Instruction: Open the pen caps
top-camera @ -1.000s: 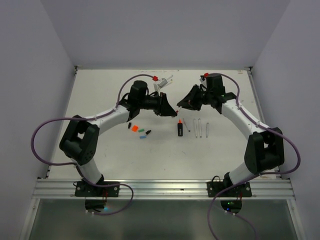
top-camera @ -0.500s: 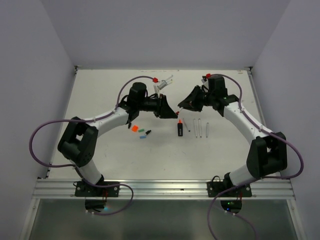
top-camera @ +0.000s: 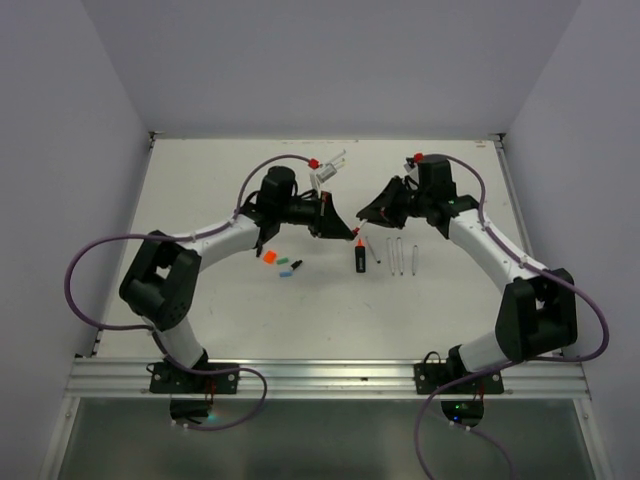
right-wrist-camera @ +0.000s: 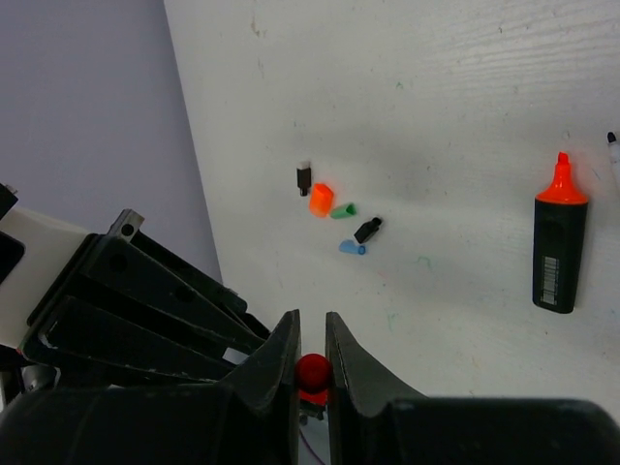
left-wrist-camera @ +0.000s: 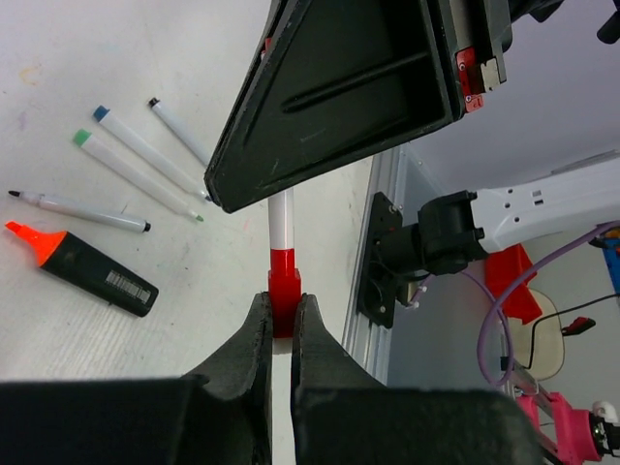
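Above the table [top-camera: 200, 180] the two claws meet tip to tip. The left claw [left-wrist-camera: 282, 302] is pinched tight on the red cap [left-wrist-camera: 284, 283], which sits on the end of a thin white pen [left-wrist-camera: 280, 221]. The pen's barrel runs up into the right claw [right-wrist-camera: 311, 334], whose fingers are closed narrowly around it. On the table lie the loose caps [right-wrist-camera: 321, 200] in orange, green, blue and black, the uncapped black highlighter [right-wrist-camera: 559, 250] and several bare pens [left-wrist-camera: 145, 172].

A robot lab cell — white table [top-camera: 200, 190], blank walls [top-camera: 330, 60], aluminium rail [top-camera: 330, 375].
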Controlling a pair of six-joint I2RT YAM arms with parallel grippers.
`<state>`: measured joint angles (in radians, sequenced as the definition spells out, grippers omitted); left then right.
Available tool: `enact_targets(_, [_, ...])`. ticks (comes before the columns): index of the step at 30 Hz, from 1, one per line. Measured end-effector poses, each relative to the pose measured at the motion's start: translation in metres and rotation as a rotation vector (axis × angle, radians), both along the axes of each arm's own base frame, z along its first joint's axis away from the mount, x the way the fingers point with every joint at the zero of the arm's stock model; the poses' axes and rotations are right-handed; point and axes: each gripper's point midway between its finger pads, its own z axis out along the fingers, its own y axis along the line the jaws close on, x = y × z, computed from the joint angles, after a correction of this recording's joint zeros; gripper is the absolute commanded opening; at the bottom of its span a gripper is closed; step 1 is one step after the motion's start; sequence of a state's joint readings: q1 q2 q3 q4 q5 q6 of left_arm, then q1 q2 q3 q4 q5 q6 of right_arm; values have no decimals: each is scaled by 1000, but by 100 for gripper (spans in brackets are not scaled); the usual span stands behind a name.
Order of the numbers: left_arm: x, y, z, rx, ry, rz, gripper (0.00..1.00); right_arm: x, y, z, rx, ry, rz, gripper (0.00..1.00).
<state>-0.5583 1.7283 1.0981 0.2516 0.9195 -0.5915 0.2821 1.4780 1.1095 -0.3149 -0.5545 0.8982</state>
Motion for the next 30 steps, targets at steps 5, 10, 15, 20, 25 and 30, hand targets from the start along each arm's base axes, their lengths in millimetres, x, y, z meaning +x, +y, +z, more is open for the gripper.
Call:
enact_targets(5, [-5,0,6,-48,25,-31,0,-2,3,5,29,-8,27,0])
enact_targets(10, [-15,8,16,-157,58,-32,0,-7,16,20,124,-77,119,0])
enact_targets(15, [-29,14,40,-287,117,-36,0,-14,29,46,247,-161,231,0])
enact_targets(20, [-42,22,64,-373,189,-21,0,-23,43,76,413,-221,354,0])
enact_targets(25, [-53,34,72,-388,167,59,0,-35,55,84,504,-205,449,0])
enact_targets(30, [-51,42,69,-219,35,196,0,-36,53,80,386,-194,418,0])
